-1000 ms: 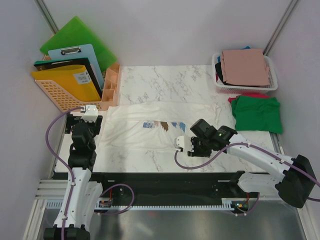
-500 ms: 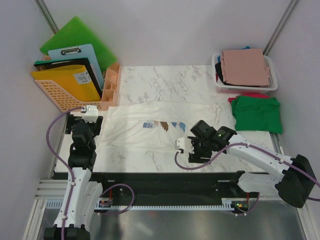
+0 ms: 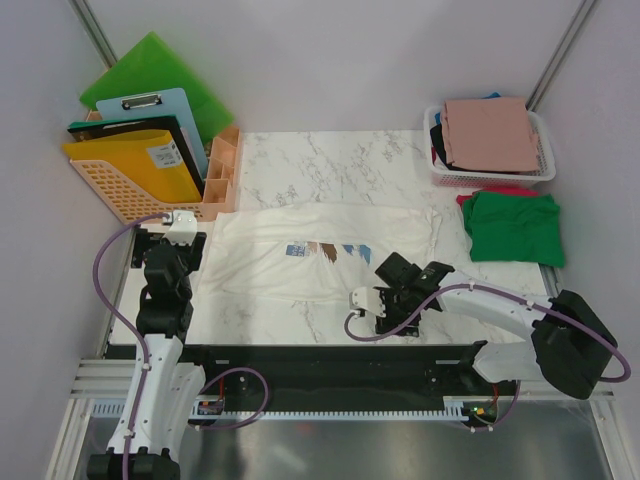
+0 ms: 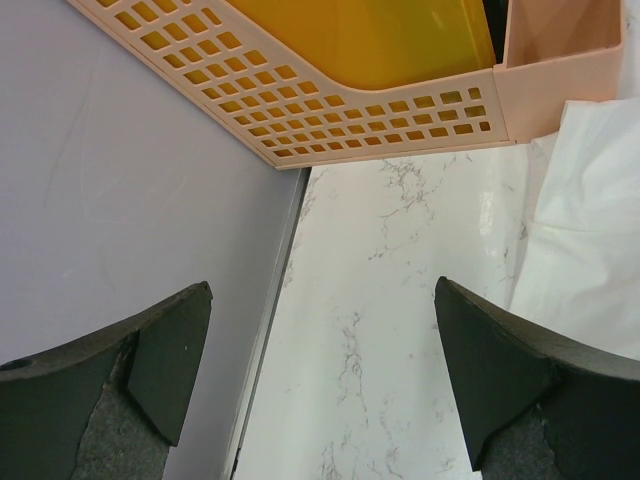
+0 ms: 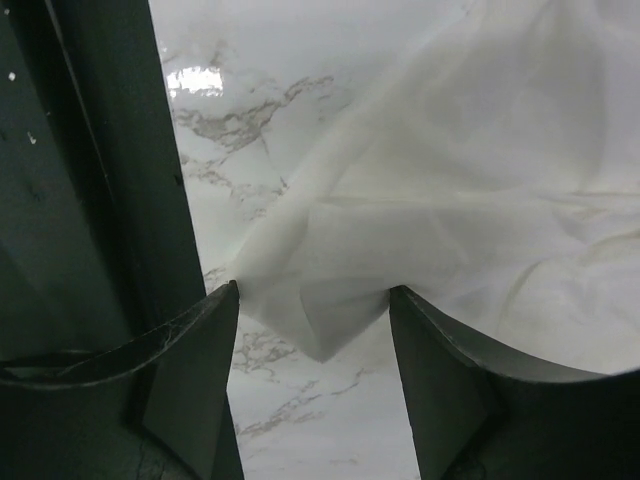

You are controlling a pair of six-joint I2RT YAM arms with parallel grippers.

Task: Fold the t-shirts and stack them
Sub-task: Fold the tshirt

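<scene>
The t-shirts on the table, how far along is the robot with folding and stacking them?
Looks done: a green t-shirt lies folded at the right, and a pink t-shirt lies folded atop the basket. In hand: the white t-shirt lies partly folded, with the right gripper open around its near corner. The left gripper is open, holding nothing. Left: finish folding the white one and stack it.

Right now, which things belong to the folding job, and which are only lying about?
Job: cream-white cloth t-shirt partly folded; folded green t-shirt; dusty-pink t-shirt.
Lying about: white plastic mesh basket; orange plastic file basket; stiff green plastic board; blue clipboard.
</scene>
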